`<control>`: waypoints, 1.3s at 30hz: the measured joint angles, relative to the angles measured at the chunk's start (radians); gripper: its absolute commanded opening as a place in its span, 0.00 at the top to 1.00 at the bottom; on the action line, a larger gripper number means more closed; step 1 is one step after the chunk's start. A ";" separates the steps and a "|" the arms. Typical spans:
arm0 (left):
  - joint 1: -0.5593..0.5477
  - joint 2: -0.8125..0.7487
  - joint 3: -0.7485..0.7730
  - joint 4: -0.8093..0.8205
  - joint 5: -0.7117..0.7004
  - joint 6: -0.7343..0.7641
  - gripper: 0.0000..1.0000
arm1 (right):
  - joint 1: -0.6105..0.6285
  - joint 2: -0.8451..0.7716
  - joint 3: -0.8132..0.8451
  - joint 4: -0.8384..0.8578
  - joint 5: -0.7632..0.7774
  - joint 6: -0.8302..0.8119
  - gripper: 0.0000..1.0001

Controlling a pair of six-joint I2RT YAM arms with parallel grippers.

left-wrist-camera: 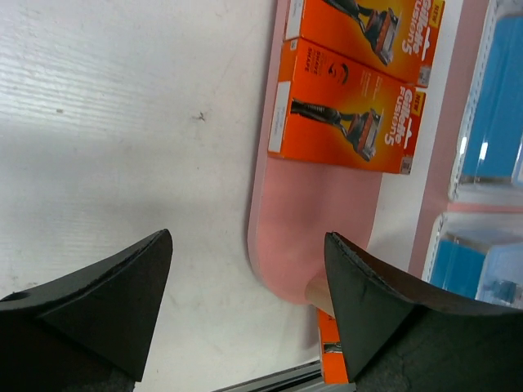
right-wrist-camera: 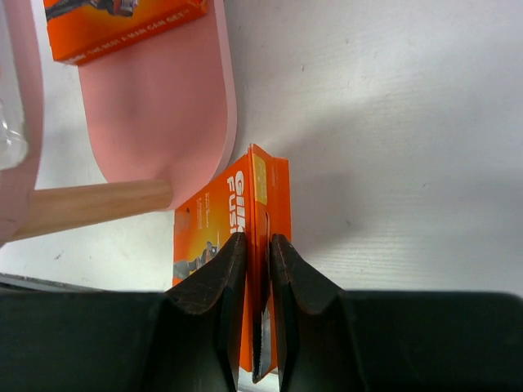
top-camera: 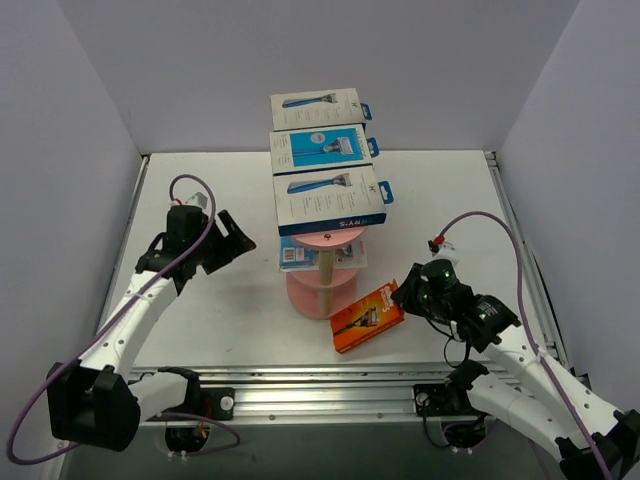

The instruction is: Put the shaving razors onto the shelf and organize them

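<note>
Top external view: an orange razor pack [top-camera: 367, 317] is being pinched by its edge in the right claw [top-camera: 410, 296], just in front of the foot of the pink shelf [top-camera: 322, 292], over the white bench [top-camera: 220, 320]. In the right wrist view the two fingers are being shown pressed tight on the thin card edge. The pack is being held clear of the bench.

The shelf is lying to the left of this claw and just beyond it. The pack's long axis is running from the claw toward the near left, slantwise past the shelf's foot. The right arm is being judged much the nearer. The left claw [top-camera: 232, 240] is being held spread wide and empty on the other, left side of the shelf, apart from it.

Counted: three white-and-blue boxes [top-camera: 332, 200] are being carried in a row on the top tier. Three orange ones are being seen in all: the pinched one and, in the left wrist view, two more orange packs [left-wrist-camera: 347, 110] lying side by side on a pink tier. At least two clear packs [left-wrist-camera: 490, 98] with blue inserts are being shown beside them.
</note>
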 measured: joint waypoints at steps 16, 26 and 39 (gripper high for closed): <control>0.132 0.203 0.124 0.002 0.122 0.149 0.16 | -0.080 0.074 0.181 -0.068 0.108 -0.103 1.00; 0.146 0.209 0.124 0.016 0.214 0.169 0.16 | -0.130 0.043 0.170 -0.026 0.093 -0.135 1.00; 0.146 0.209 0.124 0.016 0.217 0.185 0.16 | -0.151 0.054 0.158 0.057 0.026 -0.140 1.00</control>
